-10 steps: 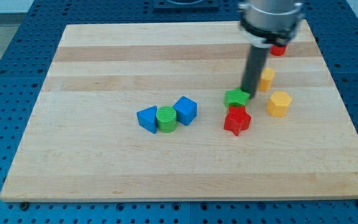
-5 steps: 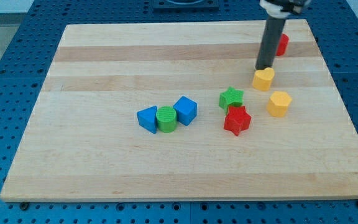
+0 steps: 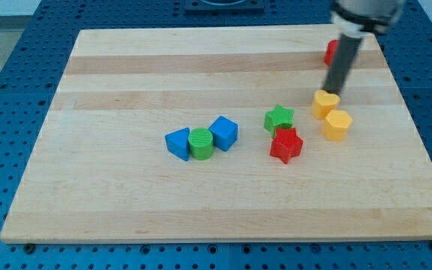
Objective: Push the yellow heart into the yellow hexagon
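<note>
Green star (image 3: pixel 279 118) and red star (image 3: pixel 286 144) left of touching yellow heart (image 3: pixel 325 103) and yellow hexagon (image 3: pixel 337 124); no fingers, my tip (image 3: pixel 334 92) touches heart's top side, holding nothing, near board's right edge.

The scene is brightly and evenly lit from above; no strong glare is seen on the pale wood of the desk (image 3: pixel 126 67); only a soft sheen is carried by its lighter grain bands. Short, soft shadows are cast beneath the blocks, falling slightly toward the desk's near edge. The rod and its housing near the far right corner are smeared by motion blur; my tip (image 3: pixel 334 93) is rendered with soft edges. The blocks and the desk's edges are held in sharp focus; little edge distortion is noticed.
</note>
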